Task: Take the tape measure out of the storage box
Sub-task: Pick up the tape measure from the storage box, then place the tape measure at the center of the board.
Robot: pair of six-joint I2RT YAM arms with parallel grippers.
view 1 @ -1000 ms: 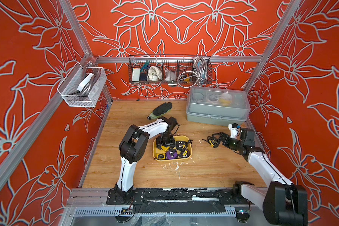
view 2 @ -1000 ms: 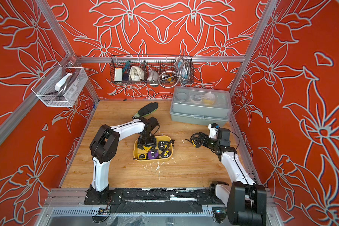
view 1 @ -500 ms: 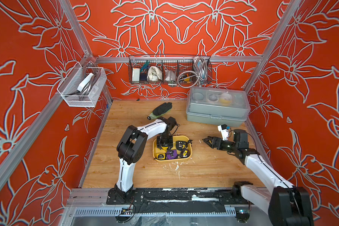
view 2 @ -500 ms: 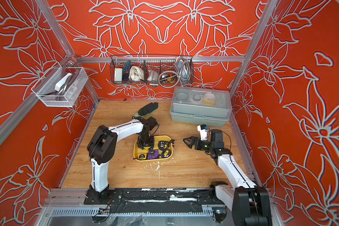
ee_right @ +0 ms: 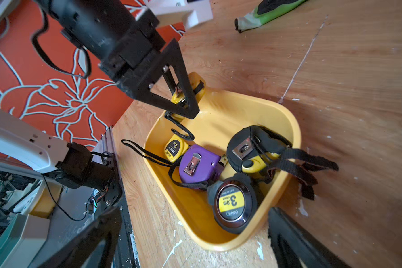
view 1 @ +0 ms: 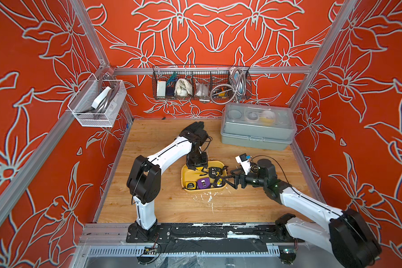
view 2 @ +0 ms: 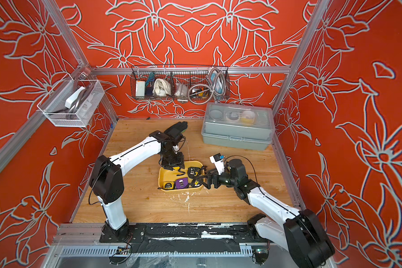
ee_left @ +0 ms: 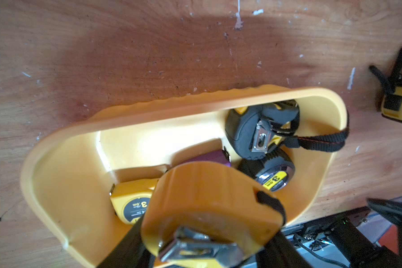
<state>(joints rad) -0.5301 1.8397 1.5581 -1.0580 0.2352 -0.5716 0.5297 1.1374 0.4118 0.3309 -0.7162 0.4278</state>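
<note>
The storage box (view 1: 188, 172) (view 2: 166, 176) is a shallow yellow tub on the wooden table. My left gripper (view 1: 196, 167) (ee_left: 207, 243) is shut on a yellow tape measure (ee_left: 209, 204) (ee_right: 177, 98), held just above the tub's back left corner. Its black strap loops down into the tub. Several more tape measures lie inside: a small yellow one (ee_right: 175, 148), a purple one (ee_right: 199, 162), a black-and-yellow one (ee_right: 253, 148) and a round black one (ee_right: 233, 204). My right gripper (view 1: 229, 178) (ee_right: 195, 232) is open, one finger on either side of the tub's right end.
A grey case with a clear lid (view 1: 257, 132) stands at the back right. A black-and-green glove (view 1: 193, 127) lies behind the left arm. Another black-and-yellow tape measure (ee_left: 397, 97) lies on the table outside the tub. Wire baskets (view 1: 201, 83) hang on the walls.
The left jaws narrowed onto the yellow tape measure. The right arm swung left from beside the grey case until its open fingers reached the tub's right end.
</note>
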